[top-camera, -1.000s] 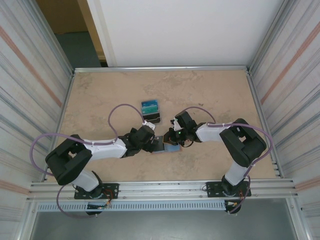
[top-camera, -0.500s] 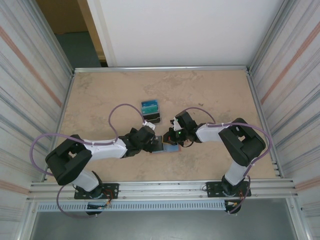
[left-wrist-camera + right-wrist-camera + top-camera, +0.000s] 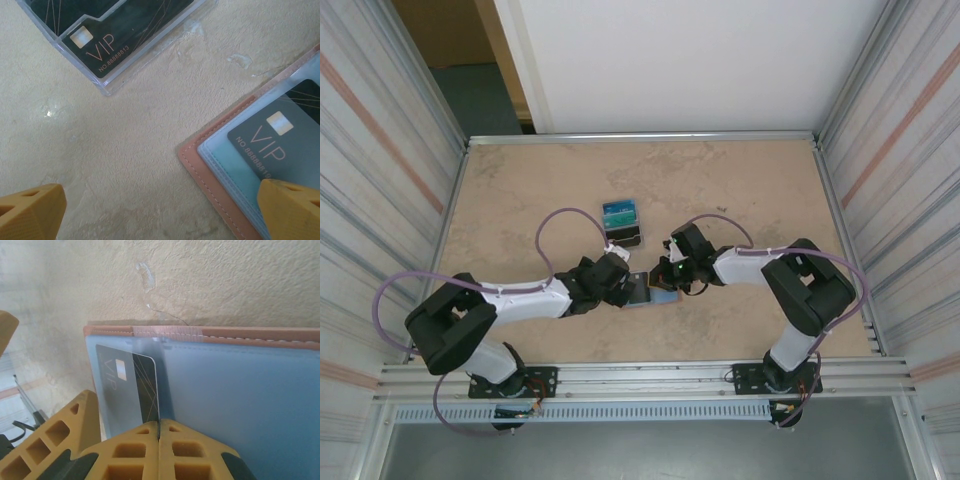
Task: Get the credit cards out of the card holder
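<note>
Edges and room:
- Card holder (image 3: 658,293) is laid open just below frame centre in the top view. Its salmon stitched rim (image 3: 200,165) is seen flat on the table (image 3: 520,190).
- One dark credit card (image 3: 131,385) is seated in the blue-grey inner sleeve, its long edge parallel to the holder's left rim.
- A clear case with a dark card (image 3: 125,30) is set apart from the holder, at upper left of the left wrist view. A strip of bare tabletop is left between them.
- Wide bare surface is seen toward the top and both sides of the frame.

Arm pose:
- Both arms are stretched low toward centre.
- Left gripper (image 3: 160,210) is spread wide. One finger (image 3: 292,207) overlaps the holder's corner.
- Right gripper (image 3: 159,432) is pressed together at the card's lower corner. A pinch on the card cannot be confirmed.
</note>
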### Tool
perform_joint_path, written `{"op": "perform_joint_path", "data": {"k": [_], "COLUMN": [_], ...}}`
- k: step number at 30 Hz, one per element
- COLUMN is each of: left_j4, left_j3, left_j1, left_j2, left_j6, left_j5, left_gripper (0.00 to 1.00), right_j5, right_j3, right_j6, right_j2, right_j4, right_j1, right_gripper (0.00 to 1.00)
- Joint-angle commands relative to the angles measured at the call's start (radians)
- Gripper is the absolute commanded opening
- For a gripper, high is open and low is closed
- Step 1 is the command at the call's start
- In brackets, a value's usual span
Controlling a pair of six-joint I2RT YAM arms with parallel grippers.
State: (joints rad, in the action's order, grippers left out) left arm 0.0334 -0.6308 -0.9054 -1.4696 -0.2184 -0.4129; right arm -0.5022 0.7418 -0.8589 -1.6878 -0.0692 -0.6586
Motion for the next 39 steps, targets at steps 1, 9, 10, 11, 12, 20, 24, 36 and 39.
{"op": "perform_joint_path", "data": {"k": [1,9,10,11,12,20,24,36,39], "left_j4": [0.019,0.010,0.009,0.007,0.003,-0.031,-0.045,-0.007,0.003], "left_j3": [-0.004,-0.013,-0.015,-0.019,-0.023,-0.056,-0.071,-0.107,-0.103], "left_j1": [-0.008,-0.008,-0.008,-0.008,-0.007,-0.009,-0.012,-0.031,-0.032], "left_j2": [0.015,0.030,0.033,0.036,0.037,0.010,-0.018,-0.090,-0.094], "left_j6": [-0.016,0.008,0.013,0.018,0.023,0.062,0.079,0.078,0.069], "left_j5": [-0.027,-0.019,-0.015,-0.012,-0.009,0.023,0.037,0.000,-0.011], "left_gripper": [0.99,0.99,0.99,0.99,0.99,0.99,0.99,0.99,0.99], "right_j5": [0.034,0.051,0.051,0.052,0.051,0.048,0.045,0.045,0.047], "right_j3": [0.004,0.010,0.012,0.014,0.017,0.027,0.028,0.021,0.017], "right_j6": [0.042,0.073,0.075,0.078,0.079,0.080,0.078,0.075,0.070], "right_j2": [0.040,0.069,0.070,0.070,0.068,0.065,0.063,0.069,0.073], "right_j4": [0.066,0.118,0.122,0.124,0.128,0.129,0.128,0.124,0.124], "right_j1": [0.013,0.034,0.033,0.035,0.034,0.035,0.034,0.034,0.035], "right_gripper": [0.00,0.00,0.00,0.00,0.00,0.00,0.00,0.00,0.00]}}
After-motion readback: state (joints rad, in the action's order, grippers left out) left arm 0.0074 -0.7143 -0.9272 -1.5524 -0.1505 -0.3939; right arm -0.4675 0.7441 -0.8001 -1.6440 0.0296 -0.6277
